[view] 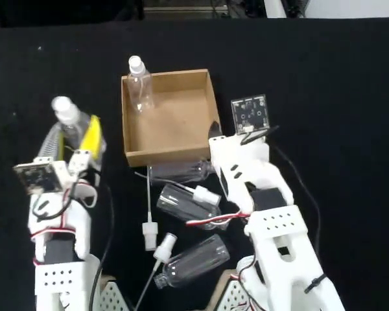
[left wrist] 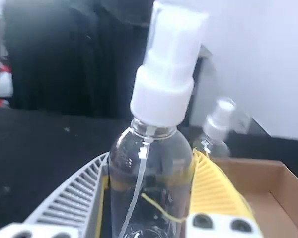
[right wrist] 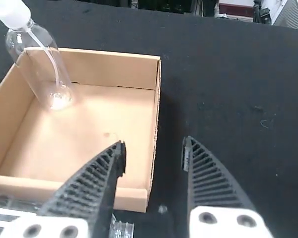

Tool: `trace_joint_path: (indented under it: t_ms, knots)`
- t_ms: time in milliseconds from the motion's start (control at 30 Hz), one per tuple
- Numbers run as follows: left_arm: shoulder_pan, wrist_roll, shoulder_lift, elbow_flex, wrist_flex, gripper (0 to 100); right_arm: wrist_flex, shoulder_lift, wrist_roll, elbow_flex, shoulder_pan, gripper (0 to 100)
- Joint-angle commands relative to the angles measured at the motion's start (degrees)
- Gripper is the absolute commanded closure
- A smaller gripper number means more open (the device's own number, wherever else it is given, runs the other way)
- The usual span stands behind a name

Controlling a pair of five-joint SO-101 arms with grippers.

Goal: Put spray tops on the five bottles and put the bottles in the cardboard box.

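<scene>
My left gripper (view: 72, 139) is shut on a clear bottle (view: 70, 123) that has a white spray top (left wrist: 166, 64), held upright left of the cardboard box (view: 170, 139); the bottle (left wrist: 149, 168) sits between the grey and yellow fingers. Another topped bottle (view: 140, 83) stands in the box's back left corner (right wrist: 37, 59). My right gripper (right wrist: 154, 148) is open over the box's front right corner (view: 215, 133), holding nothing. In front of the box lie three clear bottles (view: 180, 172) (view: 187, 206) (view: 196, 260) and loose spray tops (view: 150, 232) (view: 164, 245).
The black table (view: 337, 97) stretches wide to the right of and behind the box. The right arm's body (view: 272, 220) lies beside the lying bottles, with a red and white cable (view: 211, 221) across one of them.
</scene>
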Motion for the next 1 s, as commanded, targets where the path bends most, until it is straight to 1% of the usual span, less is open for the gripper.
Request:
trace_joint_path:
  t_ms: [0, 200, 367, 467, 633, 767, 867, 967]
  knots:
    - [-6.3, 0.1, 0.5, 1.4, -5.3, 92, -1.7, -1.2, -0.4, 0.0, -1.4, 82.5]
    - [-14.1, 0.0, 0.6, 1.4, -10.8, 92, -5.1, -1.2, -0.4, 2.9, -1.4, 82.5]
    - [-26.5, -0.1, 0.9, 1.4, -11.5, 92, -6.9, -1.3, -0.2, 4.2, -1.4, 82.5]
    - [-32.0, -0.4, 3.5, 1.4, -11.9, 91, -6.9, -1.3, -0.2, 4.2, -1.4, 82.5]
    - [-37.4, -0.4, 10.5, 1.4, -13.2, 92, -6.9, -1.3, -0.1, 4.2, -1.4, 82.5]
    - [-42.7, -0.5, 18.7, 1.4, -20.8, 92, -6.9, -1.3, -0.1, 4.2, -1.4, 82.5]
    - [-43.9, -0.5, 27.3, 0.9, -27.6, 92, -6.7, -1.3, -0.1, 4.2, -1.4, 82.5]
    - [-43.9, -4.0, 35.8, 0.4, -35.2, 92, -6.7, -1.3, -0.1, 4.3, -1.3, 82.5]
